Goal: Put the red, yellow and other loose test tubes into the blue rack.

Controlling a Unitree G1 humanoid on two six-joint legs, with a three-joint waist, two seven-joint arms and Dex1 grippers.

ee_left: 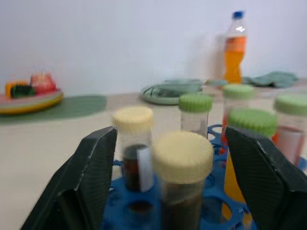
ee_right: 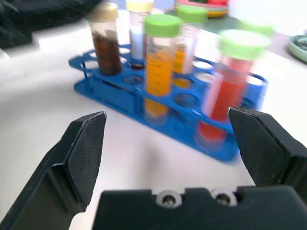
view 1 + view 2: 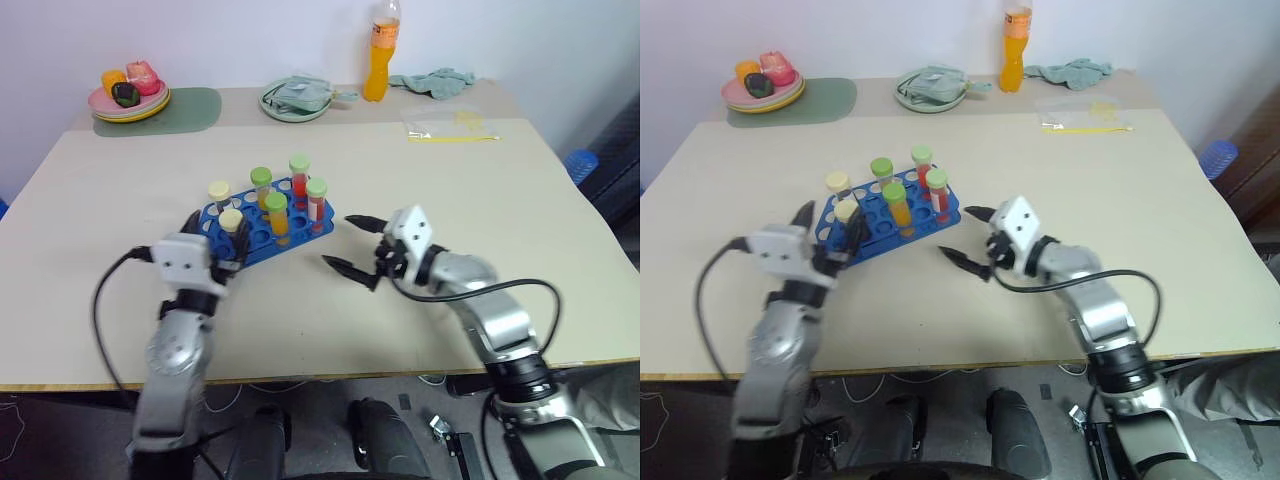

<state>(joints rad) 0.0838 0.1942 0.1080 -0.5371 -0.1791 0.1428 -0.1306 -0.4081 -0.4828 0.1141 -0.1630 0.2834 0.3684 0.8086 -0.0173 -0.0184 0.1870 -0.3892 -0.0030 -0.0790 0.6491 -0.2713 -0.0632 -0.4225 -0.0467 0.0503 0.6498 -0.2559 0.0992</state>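
Note:
The blue rack (image 3: 262, 225) sits on the table's middle, angled, with several capped test tubes standing upright in it. Among them are a red tube (image 3: 316, 205) and a yellow-orange tube (image 3: 277, 218), both with green caps, and a dark tube with a cream cap (image 3: 231, 222). My left gripper (image 3: 215, 237) is at the rack's near left end. It is open, its fingers (image 1: 91, 177) on either side of that dark tube (image 1: 182, 191) without touching it. My right gripper (image 3: 340, 240) hovers open and empty just right of the rack (image 2: 158, 120).
An orange drink bottle (image 3: 381, 50), a green plate (image 3: 268, 108) with a cloth on it, a crumpled cloth (image 3: 435, 80) and a plastic bag (image 3: 450, 125) line the far edge. A plate (image 3: 150, 108) of toy food rests on a green mat (image 3: 190, 108) at the far left.

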